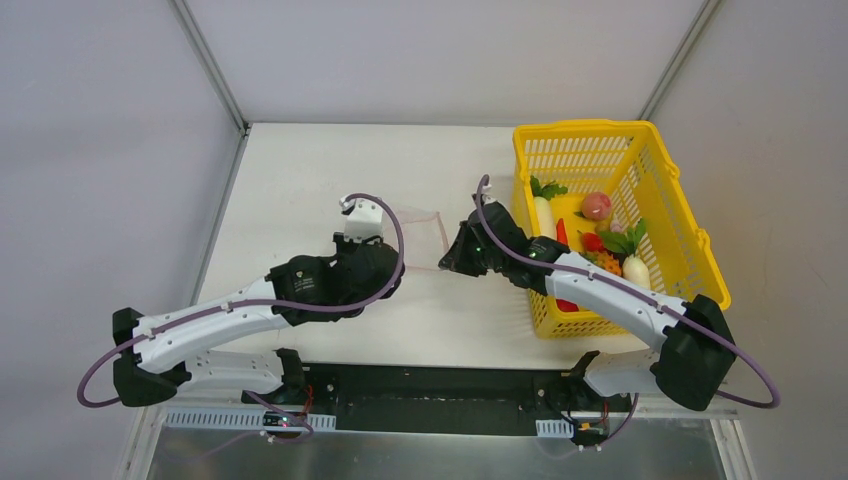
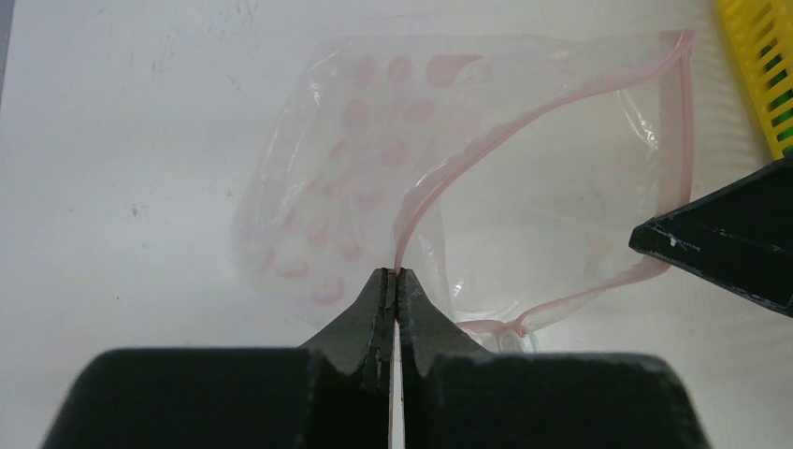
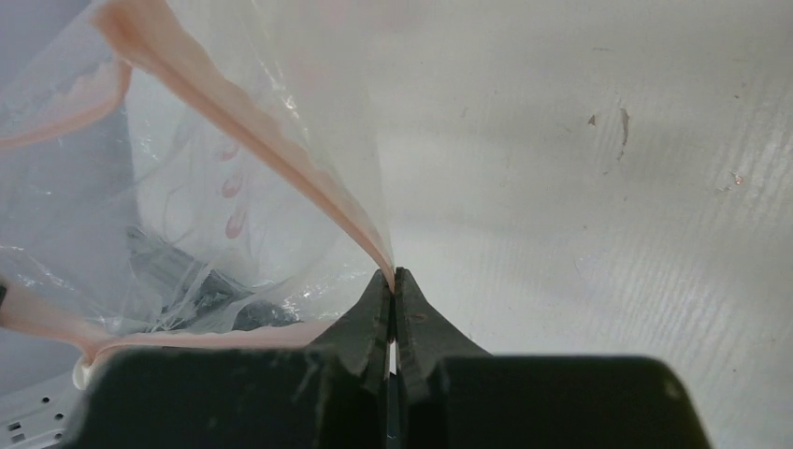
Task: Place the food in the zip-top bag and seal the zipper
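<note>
While clamped on the bag's rim — left gripper: jaws pressed fully together, thin pink strip pinched between the tips.
Right gripper: likewise closed tight, tips nipping the same pink strip at another point along the mouth; visible from the left wrist as a dark wedge at the far side of the strip.
Zip-top bag: clear and crinkled, rows of pale pink dots on the film; strung between the two grippers at mid-table, near the left wall of the yellow basket; dotted body trailing away from the left gripper toward the tabletop, contact with the surface hard to judge.
Zipper: unsealed, two pink lips bowed well apart, mouth gaping in a wide loop.
Food: lying in the basket, apart from the bag — white radishes with green leaves, a pinkish round piece, red and orange bits among them.
Yellow basket: slotted walls, standing at the right side of the table, right arm reaching past its near-left corner.
Table: white, faint scuffs showing in the wrist views.
</note>
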`<state>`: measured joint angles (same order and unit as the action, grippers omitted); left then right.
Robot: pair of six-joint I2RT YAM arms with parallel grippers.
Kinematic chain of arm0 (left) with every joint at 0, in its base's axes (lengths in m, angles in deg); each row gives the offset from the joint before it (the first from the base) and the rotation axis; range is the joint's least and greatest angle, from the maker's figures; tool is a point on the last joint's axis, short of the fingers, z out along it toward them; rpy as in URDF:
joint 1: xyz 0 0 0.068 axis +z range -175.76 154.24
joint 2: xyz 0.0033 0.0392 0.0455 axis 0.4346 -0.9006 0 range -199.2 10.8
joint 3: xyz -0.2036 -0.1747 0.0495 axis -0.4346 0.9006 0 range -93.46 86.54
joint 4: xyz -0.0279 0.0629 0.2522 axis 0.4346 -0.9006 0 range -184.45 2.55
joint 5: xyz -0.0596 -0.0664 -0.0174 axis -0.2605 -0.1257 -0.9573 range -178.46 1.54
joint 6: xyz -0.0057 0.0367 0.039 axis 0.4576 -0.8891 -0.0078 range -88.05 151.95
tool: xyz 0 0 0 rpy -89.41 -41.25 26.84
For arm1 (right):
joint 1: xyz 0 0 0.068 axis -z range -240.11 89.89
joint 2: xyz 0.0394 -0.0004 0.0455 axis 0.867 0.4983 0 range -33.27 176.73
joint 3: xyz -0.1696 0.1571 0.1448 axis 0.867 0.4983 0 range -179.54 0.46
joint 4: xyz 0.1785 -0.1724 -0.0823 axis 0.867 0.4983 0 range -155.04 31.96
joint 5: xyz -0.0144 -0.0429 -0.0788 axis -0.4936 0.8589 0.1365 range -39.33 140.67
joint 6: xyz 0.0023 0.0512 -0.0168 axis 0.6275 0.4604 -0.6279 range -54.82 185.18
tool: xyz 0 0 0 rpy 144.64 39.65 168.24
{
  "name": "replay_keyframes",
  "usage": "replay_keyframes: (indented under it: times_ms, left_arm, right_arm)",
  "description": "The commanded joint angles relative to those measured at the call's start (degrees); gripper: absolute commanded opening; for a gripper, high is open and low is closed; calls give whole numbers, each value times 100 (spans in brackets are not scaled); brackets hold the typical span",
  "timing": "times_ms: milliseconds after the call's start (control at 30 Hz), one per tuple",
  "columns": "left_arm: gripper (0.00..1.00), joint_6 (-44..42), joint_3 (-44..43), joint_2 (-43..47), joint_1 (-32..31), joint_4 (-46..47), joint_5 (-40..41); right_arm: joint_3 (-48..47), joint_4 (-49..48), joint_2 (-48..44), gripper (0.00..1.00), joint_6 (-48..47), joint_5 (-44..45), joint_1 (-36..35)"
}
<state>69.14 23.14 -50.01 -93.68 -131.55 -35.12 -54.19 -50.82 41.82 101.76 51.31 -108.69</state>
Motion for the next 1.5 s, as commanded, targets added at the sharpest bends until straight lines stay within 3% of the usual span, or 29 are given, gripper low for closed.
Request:
replay_keyframes:
  times_ms: [0,133,333,433,633,833,933,1133,1467]
  left_arm:
    - [0,168,-213,-11,-26,-187,325]
    - [0,-21,-372,-286,-24,-211,87]
    - [0,-373,-177,-350,-23,468,-612]
    - [27,-523,-18,-310,12,827,-879]
    - [35,-603,175,-484,454,1258,-1830]
    - [41,-759,145,-720,473,1472,-2294]
    - [34,-801,9,-860,473,1378,-2231]
    - [0,-698,-173,-936,472,790,-1504]
    - [0,128,-619,-418,461,-604,-142]
  right_arm:
    - [-272,541,-49,0,-399,314,-19]
    - [-587,796,-24,0,-654,510,-30]
    - [-674,621,-95,0,-870,170,-38]
    - [-577,493,-212,0,-823,19,-46]
    - [-424,166,-388,0,-686,-434,-40]
    - [-388,15,-390,0,-565,-497,-43]
    - [-379,-70,-390,0,-523,-593,-44]
    - [-315,40,-401,0,-547,-325,-37]
    - [-532,877,122,0,-874,314,-11]
